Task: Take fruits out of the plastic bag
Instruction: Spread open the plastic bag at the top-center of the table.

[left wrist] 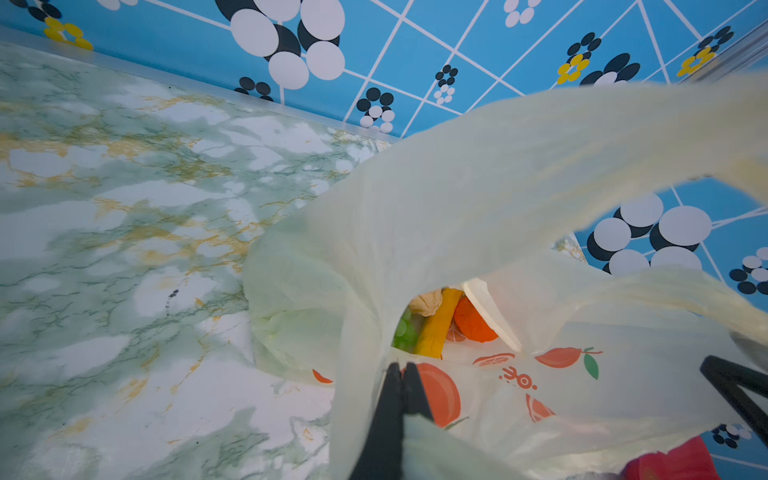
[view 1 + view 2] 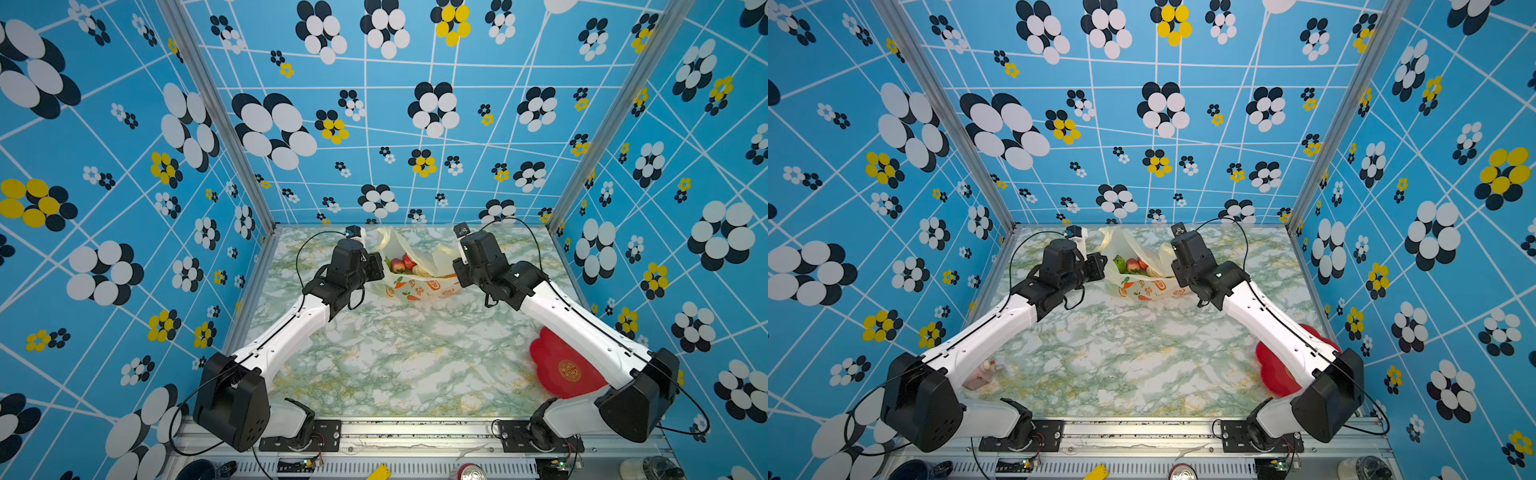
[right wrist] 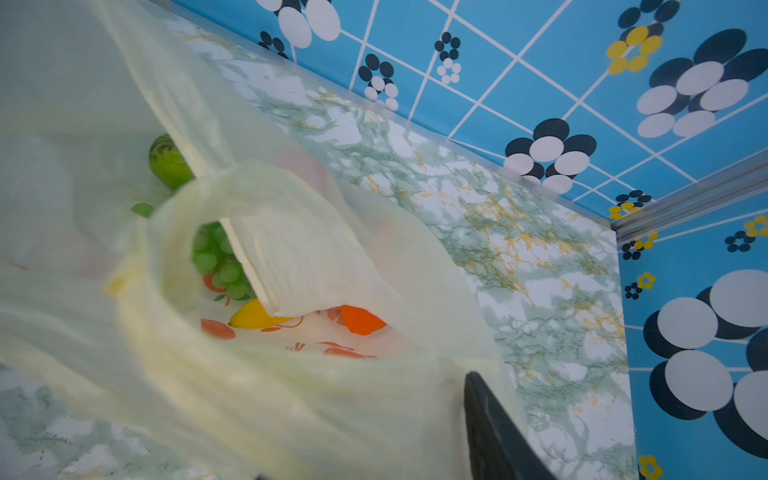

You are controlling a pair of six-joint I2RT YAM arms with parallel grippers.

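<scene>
The plastic bag [image 2: 419, 286] [image 2: 1142, 286] lies at the back middle of the table with its mouth held apart between my two grippers. Fruits show inside: two round red fruits [image 2: 398, 265], a yellow banana [image 1: 438, 328], an orange [image 1: 471, 322], a cream piece [image 1: 428, 301], a green grape bunch [image 3: 218, 262] and a bumpy green fruit [image 3: 168, 162]. My left gripper [image 1: 401, 368] [image 2: 376, 266] is shut on the bag's left rim. My right gripper [image 3: 365, 424] [image 2: 457, 270] is at the right handle. Its fingers stand apart with blurred bag film across the gap, and that film hides one finger.
A red flower-shaped plate [image 2: 557, 365] [image 2: 1273, 370] lies at the front right, partly under my right arm. A small pink and white object [image 2: 980, 374] lies by my left arm's base. The blue patterned walls close off the marble table [image 2: 395, 353] at the back and both sides.
</scene>
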